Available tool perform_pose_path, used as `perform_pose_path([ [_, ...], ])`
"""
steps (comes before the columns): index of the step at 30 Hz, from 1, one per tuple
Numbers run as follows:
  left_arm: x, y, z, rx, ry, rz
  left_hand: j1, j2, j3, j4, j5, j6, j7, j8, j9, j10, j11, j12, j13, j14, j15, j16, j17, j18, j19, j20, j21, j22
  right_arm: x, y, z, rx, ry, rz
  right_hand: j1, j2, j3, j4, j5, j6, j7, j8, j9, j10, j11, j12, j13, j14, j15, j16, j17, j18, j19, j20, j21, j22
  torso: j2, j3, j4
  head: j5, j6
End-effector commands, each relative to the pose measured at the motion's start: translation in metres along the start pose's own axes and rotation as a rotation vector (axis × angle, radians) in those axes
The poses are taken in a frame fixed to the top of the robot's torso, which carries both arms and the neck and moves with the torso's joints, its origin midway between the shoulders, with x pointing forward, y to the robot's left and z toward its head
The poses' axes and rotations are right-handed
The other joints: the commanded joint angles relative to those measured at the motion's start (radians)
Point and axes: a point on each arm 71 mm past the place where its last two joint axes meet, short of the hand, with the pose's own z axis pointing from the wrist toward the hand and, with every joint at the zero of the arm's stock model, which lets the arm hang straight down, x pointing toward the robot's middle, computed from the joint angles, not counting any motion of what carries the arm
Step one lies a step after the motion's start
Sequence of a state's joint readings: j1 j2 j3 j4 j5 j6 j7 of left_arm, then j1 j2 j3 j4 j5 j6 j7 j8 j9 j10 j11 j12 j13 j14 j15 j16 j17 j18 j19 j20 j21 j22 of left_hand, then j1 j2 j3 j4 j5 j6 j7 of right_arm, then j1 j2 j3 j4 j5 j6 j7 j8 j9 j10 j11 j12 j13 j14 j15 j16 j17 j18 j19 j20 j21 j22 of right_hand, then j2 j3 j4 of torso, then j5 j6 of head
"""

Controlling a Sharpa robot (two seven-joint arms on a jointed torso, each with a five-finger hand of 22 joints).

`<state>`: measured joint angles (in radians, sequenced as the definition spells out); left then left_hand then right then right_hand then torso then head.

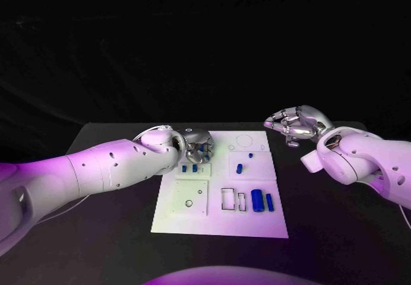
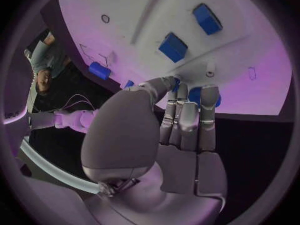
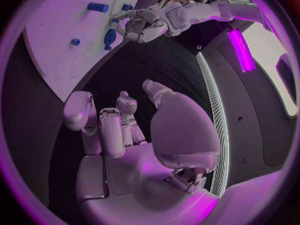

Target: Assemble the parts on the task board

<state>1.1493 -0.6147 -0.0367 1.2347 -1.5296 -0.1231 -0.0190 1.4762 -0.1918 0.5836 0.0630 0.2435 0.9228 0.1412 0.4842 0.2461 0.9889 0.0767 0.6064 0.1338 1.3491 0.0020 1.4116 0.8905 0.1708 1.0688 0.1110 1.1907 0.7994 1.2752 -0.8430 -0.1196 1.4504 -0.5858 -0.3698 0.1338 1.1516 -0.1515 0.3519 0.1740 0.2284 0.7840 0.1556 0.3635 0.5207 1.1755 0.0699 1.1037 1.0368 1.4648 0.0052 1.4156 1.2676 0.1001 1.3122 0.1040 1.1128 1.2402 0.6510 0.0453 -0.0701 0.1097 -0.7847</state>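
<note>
While the square black table [image 1: 111, 178] carries the flat white task board [image 1: 257, 222] at its middle, the left silver hand [image 1: 197, 149] curls over the board's far left corner, pinching a small blue part [image 2: 195, 96] in its fingertips. Fingers loosely curled on nothing, the right silver hand [image 1: 296, 123] hovers off the far right corner. I judge a pick under way; seating this part in its recess comes next.

left hand [image 1: 198, 148] fingers: grasp unclear | task board [image 1: 257, 222] corner: hidden under it
</note>
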Motion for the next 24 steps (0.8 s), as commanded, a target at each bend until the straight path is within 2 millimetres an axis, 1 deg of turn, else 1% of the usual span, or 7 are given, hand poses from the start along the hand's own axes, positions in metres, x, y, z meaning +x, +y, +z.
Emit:
perform_pose_path([
  [1,-0.007,-0.002,-0.004,0.001,-0.041,-0.027,-0.005,0.007,0.001,-0.004,0.005,0.001,0.007,-0.005,-0.001,0.005,0.001,-0.004,0.001,0.003,0.004,-0.001,-0.002,-0.011,-0.002,-0.001,0.001,0.004,0.0,0.0,0.0,-0.009,0.004,-0.008,0.001,0.01,0.0,0.004,0.006,-0.006,0.0,0.004,0.001,-0.005,0.002,-0.005,0.0,0.027,-0.008,-0.006,-0.001,0.007,-0.006,0.0,-0.004,-0.001,-0.001,-0.0006,0.0048,0.0,0.004],
  [8,-0.016,-0.002,-0.014,-0.002,-0.06,-0.051,-0.009,0.005,0.002,-0.005,0.006,0.005,0.007,-0.006,0.0,0.008,0.001,-0.005,0.002,0.006,0.004,0.0,0.002,-0.012,0.001,0.0,0.004,0.009,-0.001,-0.001,-0.001,-0.007,0.002,-0.009,0.001,0.011,0.0,0.004,0.005,-0.005,0.0,0.004,0.002,-0.005,0.002,-0.005,-0.001,0.027,-0.008,-0.006,-0.002,0.007,-0.006,0.0,-0.004,-0.001,0.0,-0.0013,0.0051,0.001,0.004],
  [12,-0.017,0.002,-0.02,-0.017,-0.042,-0.068,-0.011,0.005,0.002,-0.005,0.007,0.005,0.007,-0.007,0.0,0.008,0.001,-0.006,0.002,0.008,0.004,0.001,0.007,-0.012,0.001,0.0,0.004,0.009,-0.002,-0.001,-0.001,-0.005,0.0,-0.009,0.001,0.011,0.0,0.004,0.005,-0.005,0.0,0.004,0.002,-0.005,0.002,-0.005,-0.001,0.027,-0.008,-0.006,-0.002,0.007,-0.006,0.0,-0.004,-0.001,0.001,-0.0011,0.0026,0.001,0.004],
  [16,-0.018,0.009,-0.026,-0.039,-0.029,-0.079,-0.011,0.004,0.002,-0.006,0.007,0.006,0.007,-0.007,0.0,0.009,0.001,-0.006,0.002,0.008,0.004,0.001,0.007,-0.013,0.002,0.0,0.005,0.01,-0.003,-0.002,-0.002,-0.003,-0.002,-0.009,0.001,0.011,0.0,0.004,0.005,-0.005,0.0,0.004,0.002,-0.005,0.002,-0.005,-0.001,0.027,-0.008,-0.006,-0.002,0.007,-0.006,0.0,-0.004,-0.001,0.0,-0.0011,0.0039,-0.001,0.003],
  [19,-0.017,0.014,-0.029,-0.054,-0.02,-0.083,-0.011,0.004,0.002,-0.006,0.007,0.006,0.007,-0.007,0.0,0.009,0.001,-0.006,0.002,0.008,0.004,0.001,0.007,-0.013,0.002,0.0,0.005,0.01,-0.003,-0.003,-0.002,-0.002,-0.002,-0.009,0.001,0.011,0.0,0.004,0.005,-0.005,0.0,0.004,0.002,-0.005,0.002,-0.005,-0.001,0.027,-0.008,-0.006,-0.002,0.007,-0.006,0.0,-0.004,-0.001,0.0,-0.0004,0.0052,-0.002,0.002],
  [22,-0.017,0.019,-0.031,-0.067,-0.011,-0.085,-0.012,0.004,0.003,-0.007,0.007,0.006,0.007,-0.007,0.0,0.009,0.001,-0.006,0.002,0.008,0.004,0.001,0.006,-0.013,0.002,0.0,0.005,0.01,-0.003,-0.003,-0.002,-0.001,-0.003,-0.009,0.001,0.011,0.0,0.004,0.005,-0.005,0.0,0.004,0.002,-0.005,0.002,-0.005,-0.001,0.027,-0.008,-0.006,-0.002,0.007,-0.006,0.0,-0.004,-0.001,0.0,-0.0003,0.0062,0.0,0.001],
  [24,-0.017,0.021,-0.031,-0.072,-0.007,-0.085,-0.012,0.004,0.003,-0.007,0.007,0.006,0.007,-0.008,0.0,0.01,0.001,-0.006,0.002,0.008,0.004,0.001,0.005,-0.013,0.003,0.0,0.006,0.011,-0.003,-0.003,-0.002,-0.002,-0.002,-0.009,0.001,0.011,0.0,0.004,0.005,-0.005,0.0,0.004,0.002,-0.005,0.002,-0.005,-0.001,0.027,-0.008,-0.006,-0.002,0.007,-0.006,0.0,-0.004,-0.001,-0.001,-0.0004,0.0055,0.003,0.002],
])
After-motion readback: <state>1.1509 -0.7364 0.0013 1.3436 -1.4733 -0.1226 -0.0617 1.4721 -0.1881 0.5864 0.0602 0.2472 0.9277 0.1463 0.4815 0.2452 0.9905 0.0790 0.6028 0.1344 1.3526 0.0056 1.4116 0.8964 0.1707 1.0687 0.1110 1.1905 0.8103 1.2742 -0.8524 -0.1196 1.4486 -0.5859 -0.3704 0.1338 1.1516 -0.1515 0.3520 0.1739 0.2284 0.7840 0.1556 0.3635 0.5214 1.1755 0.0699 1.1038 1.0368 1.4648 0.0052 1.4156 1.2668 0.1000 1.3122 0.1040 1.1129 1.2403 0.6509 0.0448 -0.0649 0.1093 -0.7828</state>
